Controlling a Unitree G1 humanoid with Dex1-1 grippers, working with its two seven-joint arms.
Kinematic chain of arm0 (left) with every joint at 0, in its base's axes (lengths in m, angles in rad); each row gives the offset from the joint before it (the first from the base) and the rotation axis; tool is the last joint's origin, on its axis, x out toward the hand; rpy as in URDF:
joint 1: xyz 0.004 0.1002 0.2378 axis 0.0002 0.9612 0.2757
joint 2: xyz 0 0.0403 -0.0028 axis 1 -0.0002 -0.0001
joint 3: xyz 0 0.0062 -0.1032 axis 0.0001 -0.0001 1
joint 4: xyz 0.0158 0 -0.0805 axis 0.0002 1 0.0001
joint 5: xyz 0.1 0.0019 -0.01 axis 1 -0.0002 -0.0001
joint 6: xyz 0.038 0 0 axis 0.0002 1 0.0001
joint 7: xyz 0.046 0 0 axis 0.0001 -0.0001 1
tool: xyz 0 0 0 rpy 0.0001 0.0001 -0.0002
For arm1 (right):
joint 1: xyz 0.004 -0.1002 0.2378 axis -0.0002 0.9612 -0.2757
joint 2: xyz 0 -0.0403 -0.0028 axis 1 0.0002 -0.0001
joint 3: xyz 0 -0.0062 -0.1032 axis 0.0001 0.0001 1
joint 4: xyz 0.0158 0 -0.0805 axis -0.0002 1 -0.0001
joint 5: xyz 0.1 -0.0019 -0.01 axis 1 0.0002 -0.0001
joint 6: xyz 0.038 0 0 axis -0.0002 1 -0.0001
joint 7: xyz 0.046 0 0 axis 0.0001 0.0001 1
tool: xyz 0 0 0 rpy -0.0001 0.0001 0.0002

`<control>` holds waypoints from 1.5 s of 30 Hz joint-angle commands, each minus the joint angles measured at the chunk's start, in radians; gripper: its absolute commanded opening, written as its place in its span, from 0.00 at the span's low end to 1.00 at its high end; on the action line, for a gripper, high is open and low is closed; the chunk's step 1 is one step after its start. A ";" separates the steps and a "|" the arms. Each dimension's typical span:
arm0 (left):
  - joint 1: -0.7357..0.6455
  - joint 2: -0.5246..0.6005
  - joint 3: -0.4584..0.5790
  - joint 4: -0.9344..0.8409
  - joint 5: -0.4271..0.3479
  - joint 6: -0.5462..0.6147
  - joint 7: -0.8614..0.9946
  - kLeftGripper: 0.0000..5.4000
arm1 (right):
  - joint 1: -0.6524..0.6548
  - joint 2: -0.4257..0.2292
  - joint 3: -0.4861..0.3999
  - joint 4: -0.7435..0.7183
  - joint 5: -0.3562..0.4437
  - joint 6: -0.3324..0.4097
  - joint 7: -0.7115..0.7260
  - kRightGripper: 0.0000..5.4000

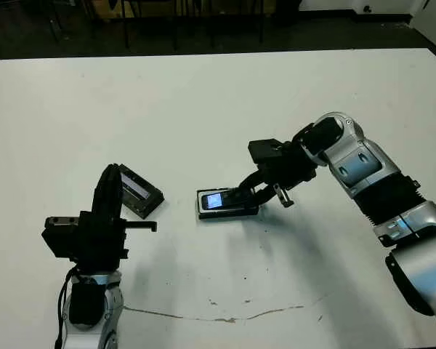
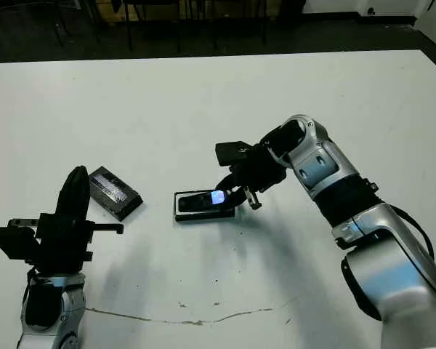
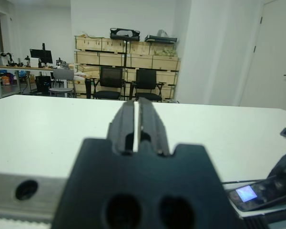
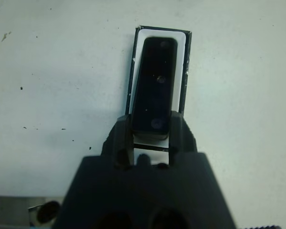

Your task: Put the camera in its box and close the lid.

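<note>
The right end effector [image 4: 150, 128] is clamped on one end of the slim black camera [image 4: 154, 85], which lies in the white-lined black box [image 4: 185, 71] on the white worktop [image 1: 218, 102]. The left end effector [image 3: 137, 125], fingers together, stands just beside the flat black lid [image 1: 139, 190].

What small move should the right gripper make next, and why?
Probably open and let go: the right gripper holds one end of the camera, which already lies over the box's white lining. The lid waits beside the shut left gripper.
</note>
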 commanded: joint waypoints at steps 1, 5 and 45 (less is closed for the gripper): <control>0.033 0.000 0.000 0.002 -0.002 0.012 0.000 0.00 | 0.025 0.014 0.016 0.016 0.022 -0.116 0.046 0.17; 0.026 0.001 0.002 0.016 -0.010 -0.001 -0.006 0.00 | 0.008 0.000 -0.025 0.047 0.036 -0.183 0.032 0.31; 0.028 0.034 0.016 -0.060 0.002 0.036 -0.024 0.00 | 0.771 0.075 -0.553 -0.849 0.241 0.090 -0.967 0.60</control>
